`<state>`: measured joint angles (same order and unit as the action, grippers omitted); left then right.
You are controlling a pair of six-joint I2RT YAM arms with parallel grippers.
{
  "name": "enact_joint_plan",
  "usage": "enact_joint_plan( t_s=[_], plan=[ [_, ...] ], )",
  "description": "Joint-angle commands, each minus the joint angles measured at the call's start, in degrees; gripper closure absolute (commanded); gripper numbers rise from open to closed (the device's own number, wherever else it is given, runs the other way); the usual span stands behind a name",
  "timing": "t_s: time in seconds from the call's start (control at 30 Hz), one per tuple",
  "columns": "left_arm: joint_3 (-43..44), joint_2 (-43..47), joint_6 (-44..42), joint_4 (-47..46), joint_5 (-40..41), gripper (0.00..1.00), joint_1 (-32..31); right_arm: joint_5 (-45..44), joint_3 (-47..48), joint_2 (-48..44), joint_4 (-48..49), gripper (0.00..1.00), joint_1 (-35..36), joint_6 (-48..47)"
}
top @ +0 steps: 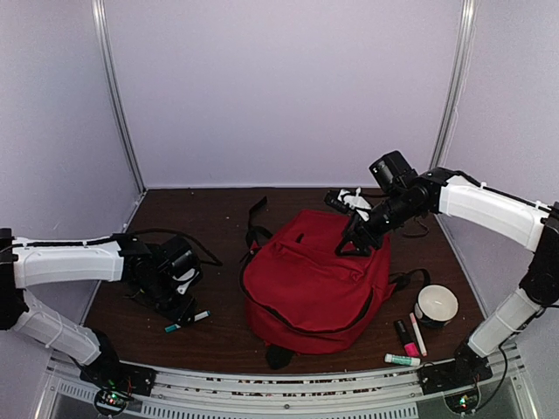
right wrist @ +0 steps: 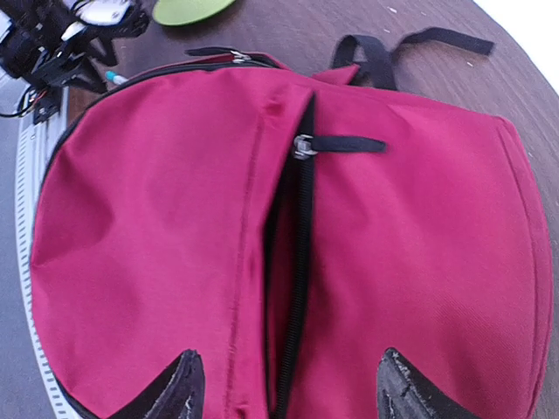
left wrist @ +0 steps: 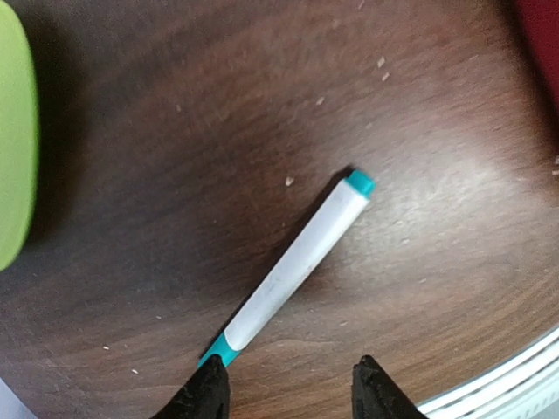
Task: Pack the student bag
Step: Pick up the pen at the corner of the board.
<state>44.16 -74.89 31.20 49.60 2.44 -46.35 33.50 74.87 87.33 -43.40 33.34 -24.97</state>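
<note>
The student bag [top: 314,279], a large red backpack, lies flat mid-table. Its front pocket zip [right wrist: 295,288] stands unzipped as a dark slit, with the pull [right wrist: 303,147] at the far end. My right gripper [top: 351,243] hovers over the bag's back right part. In the right wrist view that gripper [right wrist: 288,384] is open, its fingers on either side of the slit and the bag [right wrist: 157,244] below. A white marker with teal ends [left wrist: 297,262] lies on the wood left of the bag [top: 186,322]. My left gripper [left wrist: 293,384] is open just above it, one fingertip [left wrist: 210,380] near its teal end.
A green object [left wrist: 10,131] lies left of the marker. Right of the bag are a white cup [top: 436,305], a pink highlighter [top: 404,336], a white pen [top: 418,333] and a green-tipped marker [top: 402,359]. Black straps [top: 256,218] trail behind the bag. The table's near rail [left wrist: 515,380] is close.
</note>
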Motion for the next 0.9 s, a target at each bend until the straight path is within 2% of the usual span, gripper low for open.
enact_joint_plan(
  t_s=[0.0, 0.1, 0.27, 0.43, 0.57, 0.73, 0.87],
  plan=[
    [2.12, -6.01, -0.77, 0.89, 0.4, 0.52, -0.06, -2.35, 1.93, 0.91, 0.55, 0.33, -1.25, 1.0],
    [3.1, -9.38, -2.34, -1.07, -0.11, 0.6, -0.07, -3.68, 1.03, 0.84, 1.18, 0.34, -1.29, 1.08],
    [3.22, -14.07, -2.85, -2.31, 1.26, 0.66, -0.08, -7.62, 0.81, 3.08, 1.24, 0.39, -1.35, 1.29],
    [3.57, -17.44, -3.75, -4.0, 1.16, 0.71, -0.06, -8.01, 1.93, 5.87, 0.32, 0.43, -1.12, 2.37],
    [3.3, -19.4, -4.2, -6.0, -1.5, 0.87, -0.12, -7.05, 3.21, 7.77, -0.6, 0.41, 0.2, 3.06],
    [4.13, -17.58, -3.16, -5.88, -1.58, 1.0, -0.11, -9.72, 5.45, 10.74, -2.23, 0.38, 3.27, 3.54],
    [6.68, -13.01, -1.46, -2.77, 0.12, 1.0, -0.06, -17.41, 5.86, 13.02, -1.99, 0.37, 5.14, 4.58]
  ],
)
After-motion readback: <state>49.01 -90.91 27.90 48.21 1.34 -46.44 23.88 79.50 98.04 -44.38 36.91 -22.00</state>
